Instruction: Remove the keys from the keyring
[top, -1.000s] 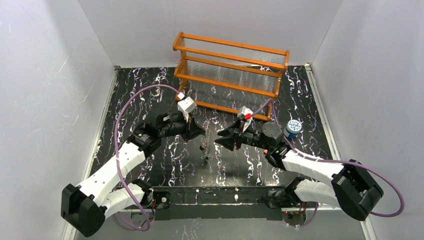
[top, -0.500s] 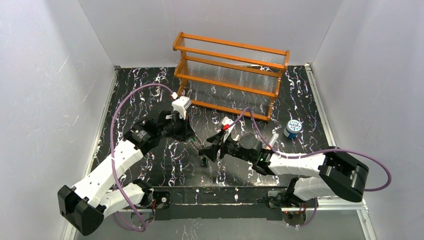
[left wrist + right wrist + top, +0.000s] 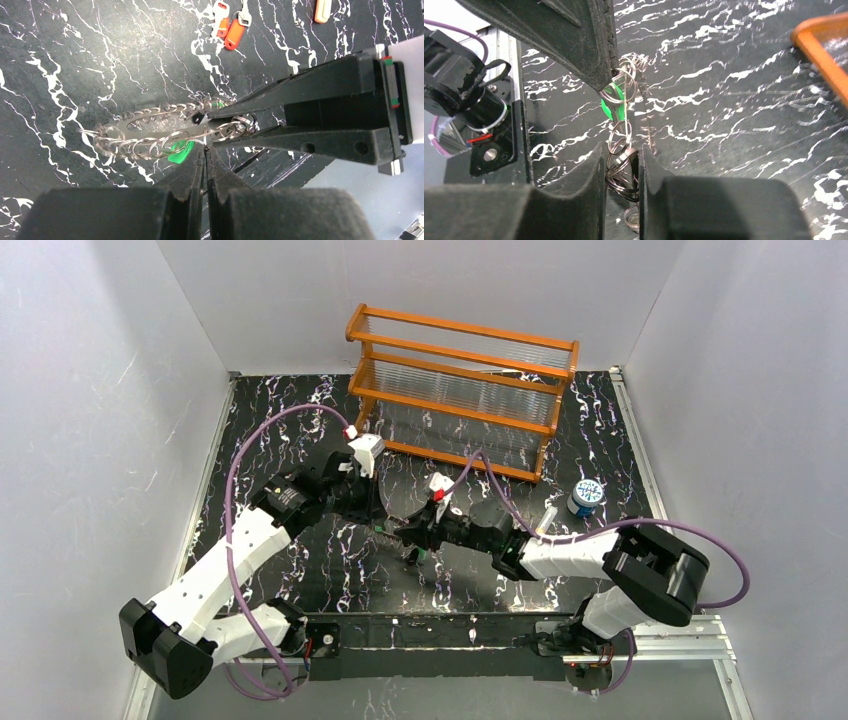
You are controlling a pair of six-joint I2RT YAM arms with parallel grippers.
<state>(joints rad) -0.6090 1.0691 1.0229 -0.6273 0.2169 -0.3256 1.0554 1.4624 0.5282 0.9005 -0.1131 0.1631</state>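
Note:
The keyring (image 3: 130,132) is a flat grey toothed ring strung with small wire rings, held well above the table (image 3: 300,420) between both arms. My left gripper (image 3: 205,147) is shut on its near edge. A green key (image 3: 180,151) hangs beside those fingertips. My right gripper (image 3: 621,155) is closed over the bunch of small rings at the keyring's (image 3: 624,125) end, and the green key (image 3: 613,102) sits just beyond its fingers. Two red keys (image 3: 232,35) lie loose on the table. In the top view the left gripper (image 3: 388,523) and the right gripper (image 3: 410,536) meet tip to tip.
An orange wooden rack (image 3: 460,390) with clear rods stands at the back. A blue-white patterned lid (image 3: 587,495) and a clear tube (image 3: 550,515) lie at the right. An orange cap (image 3: 322,10) shows near the red keys.
My right arm has swung left from near the rack to the keyring, and its jaws have narrowed round the small rings. My left arm shifted slightly left, still gripping.

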